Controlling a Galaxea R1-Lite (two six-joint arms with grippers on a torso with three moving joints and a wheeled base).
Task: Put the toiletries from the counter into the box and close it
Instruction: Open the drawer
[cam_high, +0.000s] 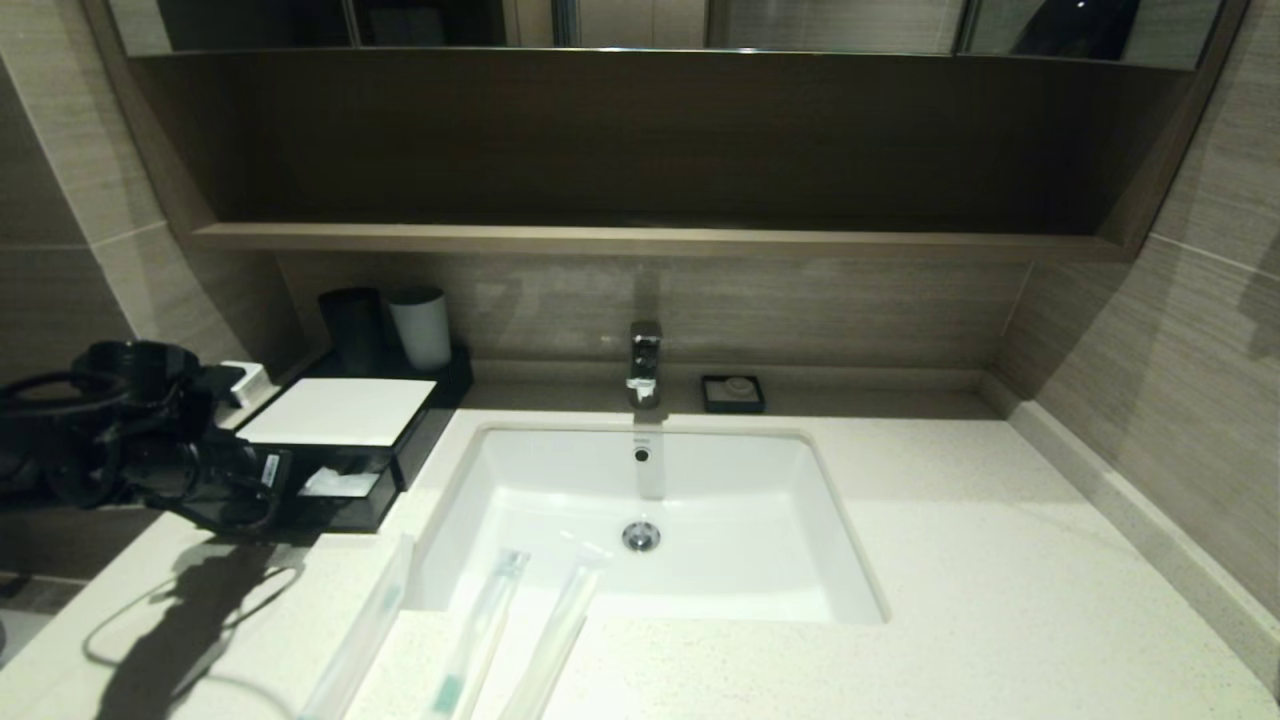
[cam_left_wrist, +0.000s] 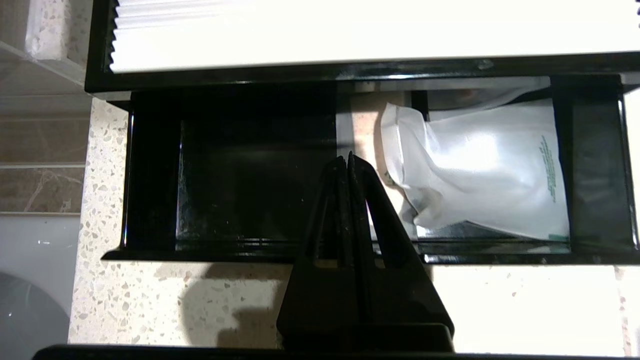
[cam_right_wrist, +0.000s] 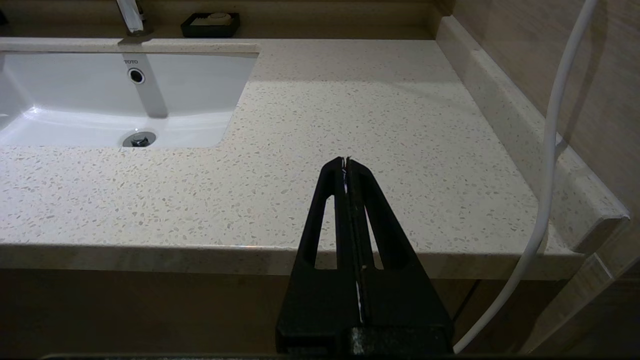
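Note:
Three slim clear-wrapped toiletries lie on the counter (cam_high: 1000, 600) at the sink's front left: one (cam_high: 362, 630) on the left, a toothbrush with a teal mark (cam_high: 480, 630) in the middle, and a third (cam_high: 555, 640) on the right. The black box (cam_high: 340, 410) with its white top panel (cam_left_wrist: 350, 30) stands at the back left, and its drawer (cam_left_wrist: 250, 190) is pulled out. A white pouch (cam_left_wrist: 480, 185) lies in the drawer. My left gripper (cam_left_wrist: 346, 157) is shut and empty, tips over the open drawer (cam_high: 290, 485). My right gripper (cam_right_wrist: 346, 160) is shut and empty off the counter's front right edge.
The white sink (cam_high: 650, 520) with its faucet (cam_high: 645, 360) fills the middle of the counter. A small black soap dish (cam_high: 732, 393) sits behind it. A dark cup (cam_high: 350, 330) and a white cup (cam_high: 420, 325) stand behind the box. A white cable (cam_right_wrist: 547, 175) hangs by the right wall.

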